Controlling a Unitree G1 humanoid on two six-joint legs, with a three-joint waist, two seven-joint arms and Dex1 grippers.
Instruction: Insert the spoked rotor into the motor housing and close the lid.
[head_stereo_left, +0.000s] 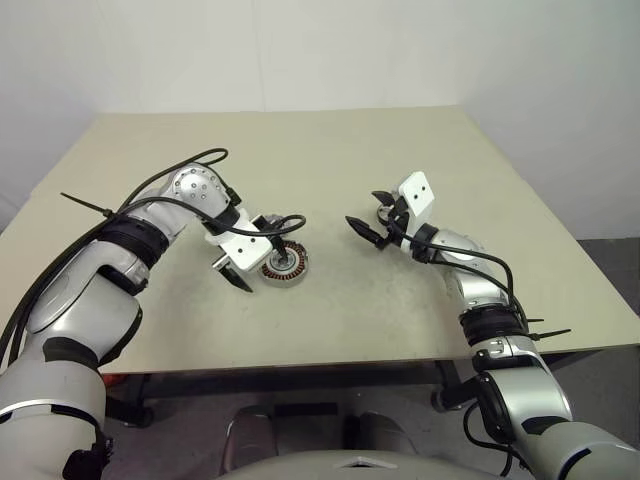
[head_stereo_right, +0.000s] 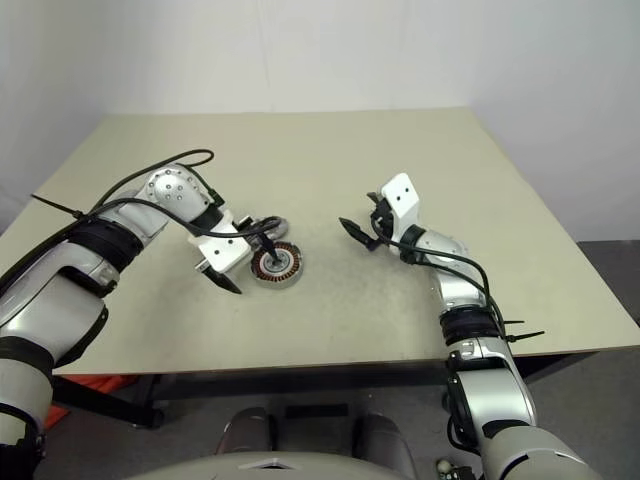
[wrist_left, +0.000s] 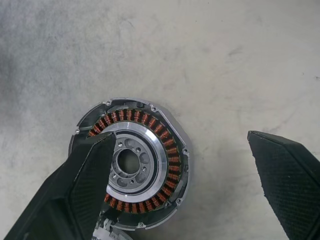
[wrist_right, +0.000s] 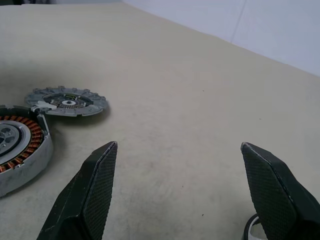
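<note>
The motor housing (head_stereo_left: 288, 264), a round grey puck ringed with copper windings (wrist_left: 171, 150), lies on the table left of centre. A shiny silver wheel with a holed hub (wrist_left: 131, 162) sits inside the windings; it looks like part of the housing. Just beyond the housing, the lid (wrist_right: 67, 101) lies flat, its notched rim and dark centre facing up. My left gripper (head_stereo_left: 260, 264) hangs open right over the housing, tilted steeply down, with one fingertip (wrist_left: 95, 165) overlapping its rim. Right of centre, my right gripper (head_stereo_left: 361, 207) is open and empty, level, pointing left toward the housing.
The beige table (head_stereo_left: 400, 150) stretches bare around the parts, but for a small dark-rimmed ring by my right gripper. Its front edge runs close below both arms, and a white wall stands behind the far edge. Black cables loop over my left arm.
</note>
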